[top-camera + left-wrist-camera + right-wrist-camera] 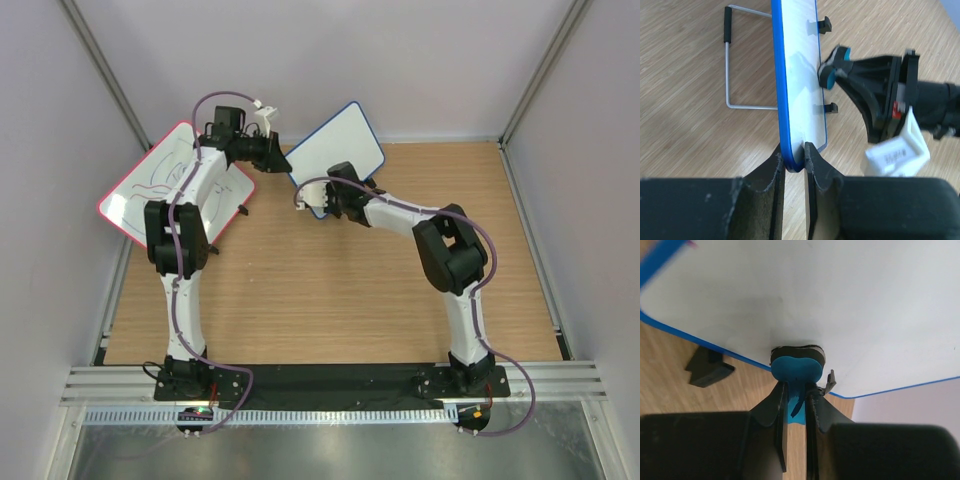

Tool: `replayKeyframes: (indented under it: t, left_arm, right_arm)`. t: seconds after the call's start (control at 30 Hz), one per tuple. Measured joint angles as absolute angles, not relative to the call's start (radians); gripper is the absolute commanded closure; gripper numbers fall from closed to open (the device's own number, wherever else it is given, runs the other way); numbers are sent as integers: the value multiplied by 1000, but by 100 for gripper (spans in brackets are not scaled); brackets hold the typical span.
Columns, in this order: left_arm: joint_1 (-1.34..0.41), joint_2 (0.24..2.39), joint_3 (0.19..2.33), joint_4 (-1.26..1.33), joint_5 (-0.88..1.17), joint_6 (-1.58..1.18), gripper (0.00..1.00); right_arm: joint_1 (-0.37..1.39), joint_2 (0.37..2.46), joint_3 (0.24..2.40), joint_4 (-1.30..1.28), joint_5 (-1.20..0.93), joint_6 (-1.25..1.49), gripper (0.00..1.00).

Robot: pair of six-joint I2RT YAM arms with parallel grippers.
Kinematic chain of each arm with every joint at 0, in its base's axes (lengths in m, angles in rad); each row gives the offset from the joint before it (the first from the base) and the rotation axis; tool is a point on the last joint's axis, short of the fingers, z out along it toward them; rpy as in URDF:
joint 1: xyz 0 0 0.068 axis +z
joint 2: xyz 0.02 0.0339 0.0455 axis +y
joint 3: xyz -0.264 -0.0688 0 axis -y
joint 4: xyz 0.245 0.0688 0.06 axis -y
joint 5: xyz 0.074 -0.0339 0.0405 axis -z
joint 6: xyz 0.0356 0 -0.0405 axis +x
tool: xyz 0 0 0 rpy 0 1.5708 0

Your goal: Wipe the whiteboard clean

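The blue-framed whiteboard (338,146) stands tilted at the back middle of the table. My left gripper (280,160) is shut on its left edge; in the left wrist view the jaws (794,152) pinch the blue frame (781,95). My right gripper (338,190) is shut on a blue eraser (796,369) whose dark pad is pressed against the white surface (840,305) near the lower edge. The eraser also shows in the left wrist view (832,67), touching the board. The surface that shows still has a small pink mark near the frame.
A larger red-framed whiteboard (140,185) with scribbles leans at the back left, partly behind my left arm. A wire stand (729,65) lies on the wooden table (330,300) behind the blue board. Grey walls close the sides and back.
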State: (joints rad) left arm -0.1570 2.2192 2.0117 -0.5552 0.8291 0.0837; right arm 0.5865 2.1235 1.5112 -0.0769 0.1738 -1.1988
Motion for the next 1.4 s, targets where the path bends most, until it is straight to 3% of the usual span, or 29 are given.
replayKeyframes:
  t: [0.43,0.83,1.03,1.2,1.4]
  left_arm:
    - [-160,2219,2013,-564,831,113,100]
    - [-165,2223,2033,-584,830,114,96]
    - [-165,2233,2048,-589,829,102,92]
    - [-165,2251,2075,-594,825,57,100]
    - [-170,2254,2079,-592,788,-1,99]
  right_arm:
    - [474,2072,1386,68,186,-1030,99]
    - [353,1744,1264,2,139,-462,99]
    - [184,1767,1277,-196,173,-163,99]
    - [53,1843,1274,-297,194,-37,99]
    - [39,1890,1263,-348,200,7,99]
